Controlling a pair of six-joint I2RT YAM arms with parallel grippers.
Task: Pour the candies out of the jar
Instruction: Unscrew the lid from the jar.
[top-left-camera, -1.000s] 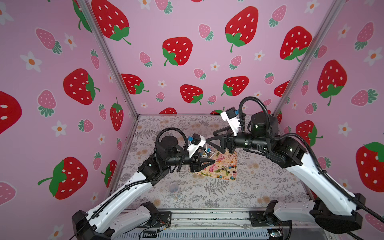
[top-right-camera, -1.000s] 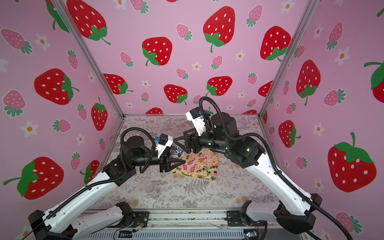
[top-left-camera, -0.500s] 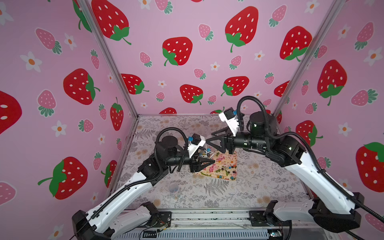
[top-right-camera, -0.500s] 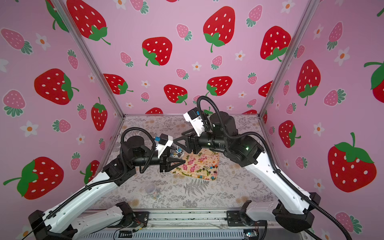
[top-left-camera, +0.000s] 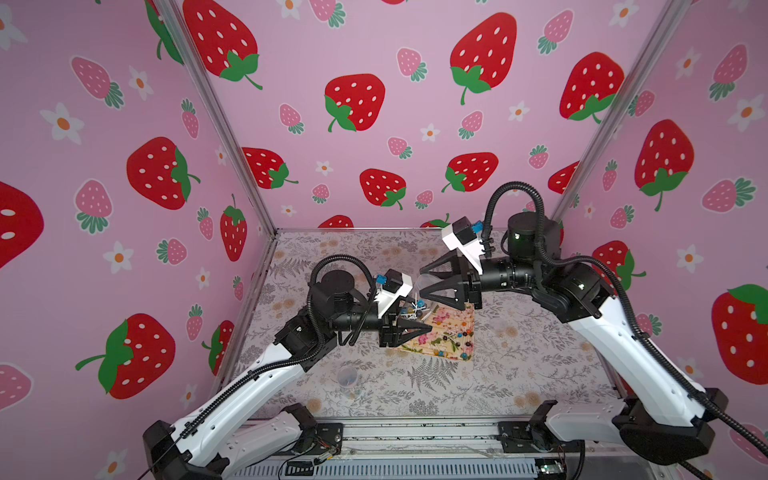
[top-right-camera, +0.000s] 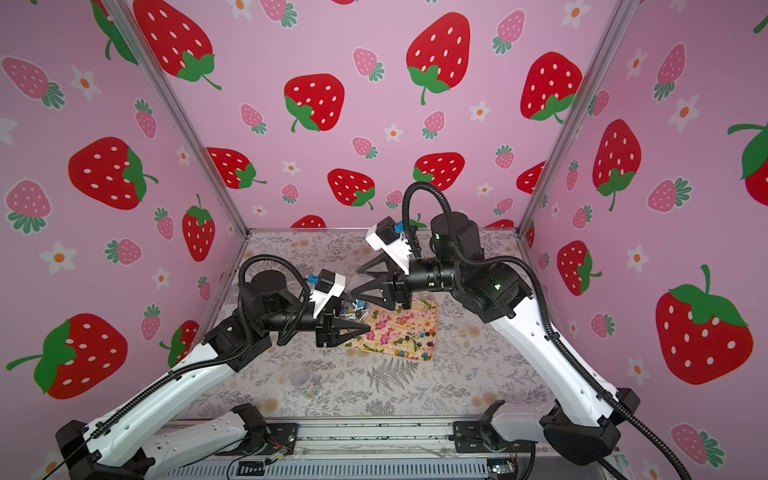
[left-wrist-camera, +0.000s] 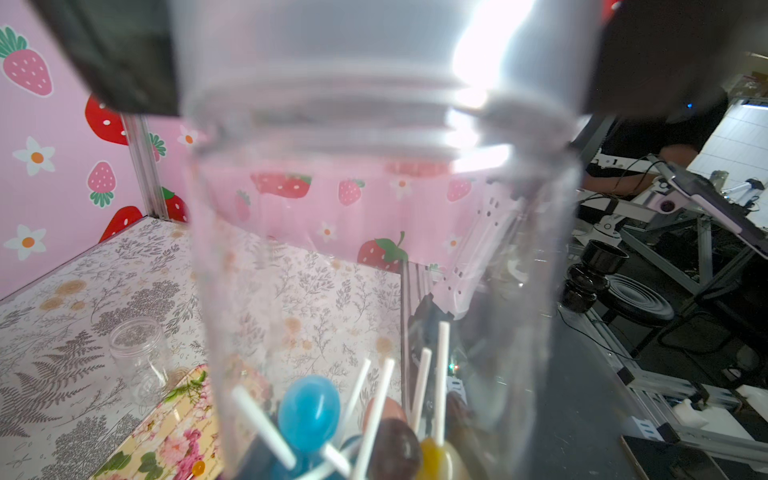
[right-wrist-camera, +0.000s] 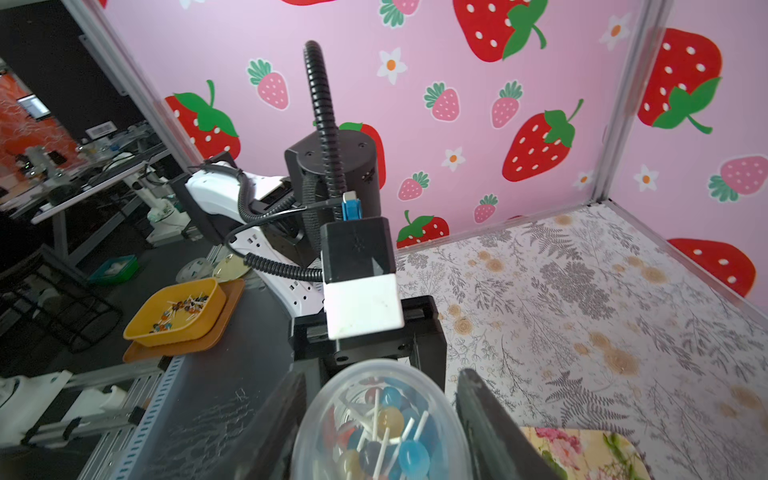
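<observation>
A clear plastic jar (top-left-camera: 417, 305) is upright above the left end of the floral tray (top-left-camera: 451, 322), held between my two arms. The candies (left-wrist-camera: 307, 411), small lollipops on white sticks, are heaped at the end by my left gripper (top-left-camera: 422, 318), which is shut on the jar; only its lower finger shows. My right gripper (top-left-camera: 421, 281) is shut round the jar's lid end (right-wrist-camera: 382, 424), one finger (right-wrist-camera: 291, 415) on each side. Several more candies (top-left-camera: 457, 332) lie loose on the tray. Both top views show the same hold on the jar (top-right-camera: 355, 309).
An empty clear jar (top-left-camera: 347, 376) stands on the flowered table near the front left, below my left forearm; the left wrist view also shows this empty jar (left-wrist-camera: 139, 357). Pink strawberry walls close three sides. Outside the cell sits a yellow tub (right-wrist-camera: 178, 316) of candies.
My right gripper has turned at the jar's lid end and its fingers have narrowed around it. The left arm and the jar have stayed where they were.
</observation>
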